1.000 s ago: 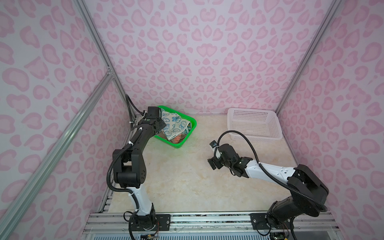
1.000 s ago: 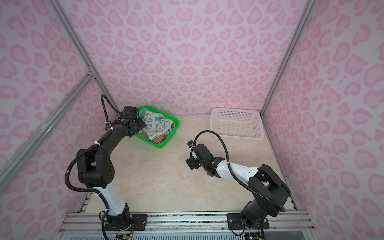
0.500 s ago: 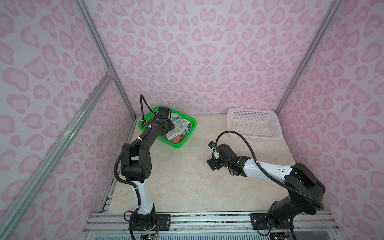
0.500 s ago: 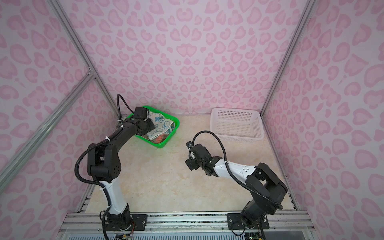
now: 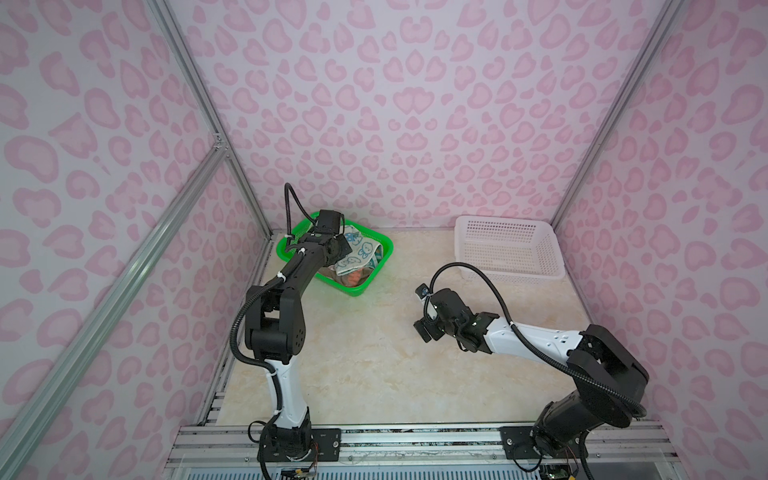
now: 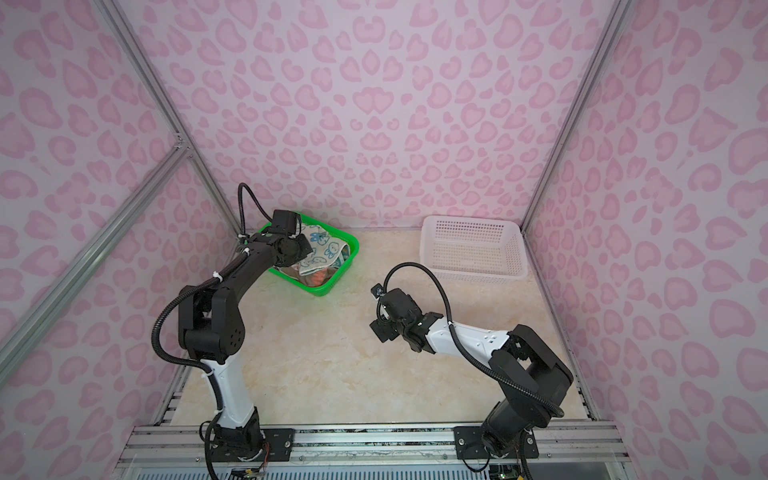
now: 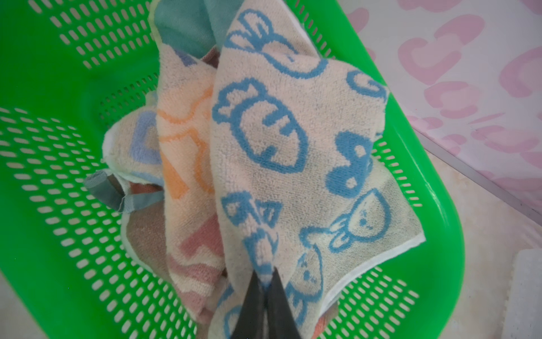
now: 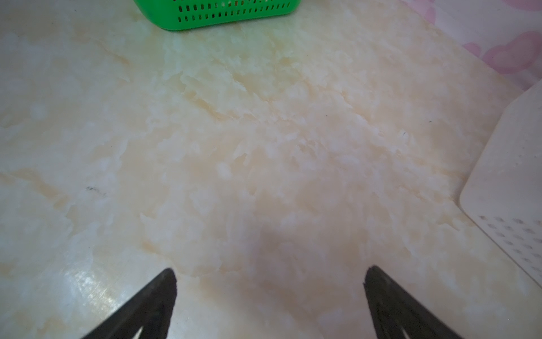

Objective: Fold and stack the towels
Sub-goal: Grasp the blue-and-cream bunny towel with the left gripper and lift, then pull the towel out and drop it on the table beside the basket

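Several towels are heaped in the green basket, the rabbit towel on top is clamped by the left gripper, and the right gripper is held spread wide, well clear of that basket.

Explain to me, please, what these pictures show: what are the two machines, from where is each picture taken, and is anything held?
These are two robot arms fixed at the near edge of the table, each ending in a two-finger gripper. Two pictures look down on the whole scene; two come from cameras on the wrists. On the table stand a white basket and a green basket with crumpled towels in it. The left gripper is shut, pinching the cream towel with blue rabbits in the green basket. The right gripper is open, holding nothing, over the table.
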Controlling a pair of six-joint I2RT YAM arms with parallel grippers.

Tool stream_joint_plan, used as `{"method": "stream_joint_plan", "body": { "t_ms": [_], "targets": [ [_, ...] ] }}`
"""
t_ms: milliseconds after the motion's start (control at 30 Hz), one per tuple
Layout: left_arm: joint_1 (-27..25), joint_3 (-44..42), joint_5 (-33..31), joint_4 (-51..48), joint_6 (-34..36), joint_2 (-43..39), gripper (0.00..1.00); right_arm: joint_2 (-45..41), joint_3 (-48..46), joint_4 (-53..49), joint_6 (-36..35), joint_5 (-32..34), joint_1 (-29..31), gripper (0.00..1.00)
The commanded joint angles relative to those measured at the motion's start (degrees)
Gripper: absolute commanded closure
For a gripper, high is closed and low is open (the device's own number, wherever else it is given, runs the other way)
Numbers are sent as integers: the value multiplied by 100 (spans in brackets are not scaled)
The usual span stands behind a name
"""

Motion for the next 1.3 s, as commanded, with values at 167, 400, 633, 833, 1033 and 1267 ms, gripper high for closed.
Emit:
{"method": "stream_joint_plan", "body": {
  "t_ms": [167, 400, 633, 833, 1033, 1267],
  "targets": [
    [-414, -566, 984, 1505, 661, -1482, 97, -30, -32, 131, 281, 463, 11, 0],
    [-846, -1005, 1985, 2195, 793, -2657, 98, -151, -66, 77, 486, 1328, -19, 0],
    [-1868, -1110, 2614, 2110, 1326, -3450, 98, -509, -256, -92, 888, 1633, -366, 0],
    [-2840, -1209, 2920, 1932, 1575, -3721, 98, -998, -462, -359, 1002, 1946, -613, 0],
    [-3182, -2124, 2084, 1843, 1057, -3504, 98, -1541, -768, -541, 858, 2631, -776, 0],
    [-3187, -2912, 67, 783, 758, -2885, 98, -1648, -847, -837, 743, 2799, -823, 0]
  ]
}}
